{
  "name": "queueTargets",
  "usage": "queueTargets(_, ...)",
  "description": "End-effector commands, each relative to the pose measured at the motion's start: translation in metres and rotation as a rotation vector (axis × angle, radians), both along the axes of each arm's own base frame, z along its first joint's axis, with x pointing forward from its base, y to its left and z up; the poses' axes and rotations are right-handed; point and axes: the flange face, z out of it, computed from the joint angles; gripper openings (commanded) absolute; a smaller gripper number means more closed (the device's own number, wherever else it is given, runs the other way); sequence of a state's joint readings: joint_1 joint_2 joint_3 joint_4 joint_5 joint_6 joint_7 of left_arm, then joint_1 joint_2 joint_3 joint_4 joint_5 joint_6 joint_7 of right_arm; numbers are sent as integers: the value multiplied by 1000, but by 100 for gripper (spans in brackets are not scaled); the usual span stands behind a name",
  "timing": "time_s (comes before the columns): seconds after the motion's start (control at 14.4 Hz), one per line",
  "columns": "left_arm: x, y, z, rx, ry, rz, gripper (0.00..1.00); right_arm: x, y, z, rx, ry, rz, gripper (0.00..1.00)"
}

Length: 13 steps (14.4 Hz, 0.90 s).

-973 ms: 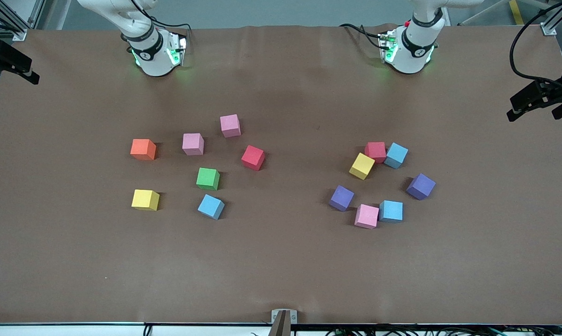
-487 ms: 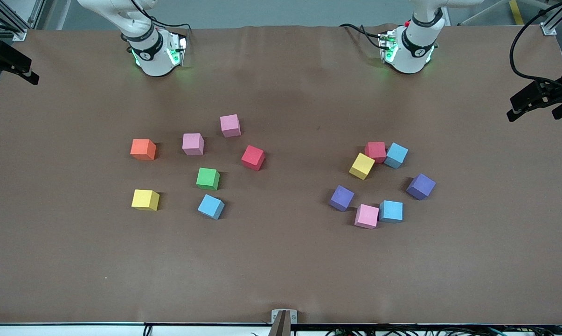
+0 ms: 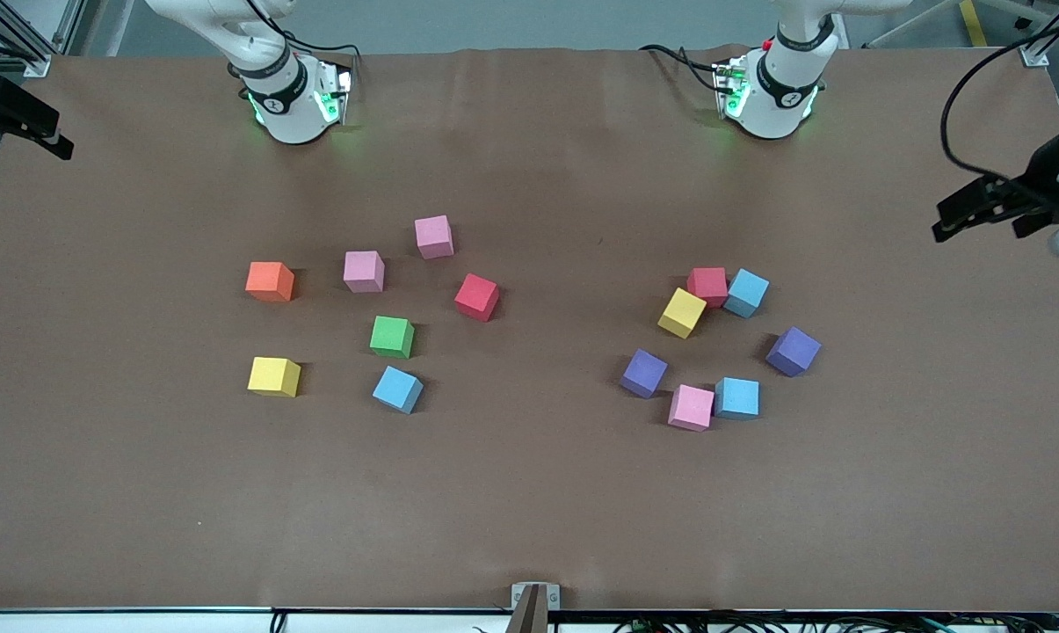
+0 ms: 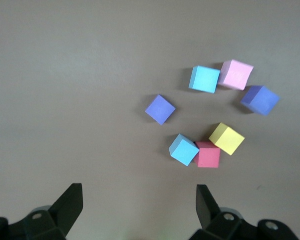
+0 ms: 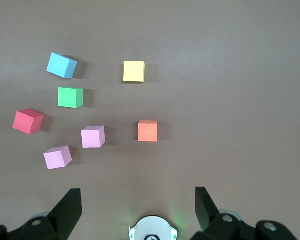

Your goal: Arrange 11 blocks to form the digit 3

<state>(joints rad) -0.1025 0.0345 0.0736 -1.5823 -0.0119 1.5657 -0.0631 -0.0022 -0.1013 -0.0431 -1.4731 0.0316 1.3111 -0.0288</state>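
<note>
Because the red block (image 3: pixel 707 285) touches the yellow (image 3: pixel 682 312) and blue (image 3: pixel 746 293) ones, the left gripper (image 4: pixel 137 200), jaws apart like the right gripper (image 5: pixel 135 200), could knock its neighbours when picking.

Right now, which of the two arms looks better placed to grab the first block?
Probably the left. Its open left gripper hangs high over the seven-block cluster at its end of the table. The right gripper, also open, hangs high over its end, where six task blocks lie with an orange cube.
</note>
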Motion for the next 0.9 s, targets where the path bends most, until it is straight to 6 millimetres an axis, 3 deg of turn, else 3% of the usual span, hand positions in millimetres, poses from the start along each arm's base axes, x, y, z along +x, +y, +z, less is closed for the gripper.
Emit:
queueTargets(0.0,-1,2,-59,14,22,-76,100,0,-2,0,-8,4,-2,100)
queueTargets(0.28,-8,4,-156,12,-15,-224,100,4,-4,-3,-13,3,-8,100)
queueTargets(0.49,-12,1,-219,20,-25,-322,100,33,-15,-31,-45,3,11,100)
queueTargets(0.63,-11,0,-250,17,-17,-428,100,65,-16,-79,-54,78,20,100)
queueTargets(0.76,-5,-5,-277,19,-27,-497,100,84,-12,-110,-76,115,39,100)
queueTargets(0.83,-7,-4,-290,21,-37,-523,100,88,-5,-117,-112,117,45,100)
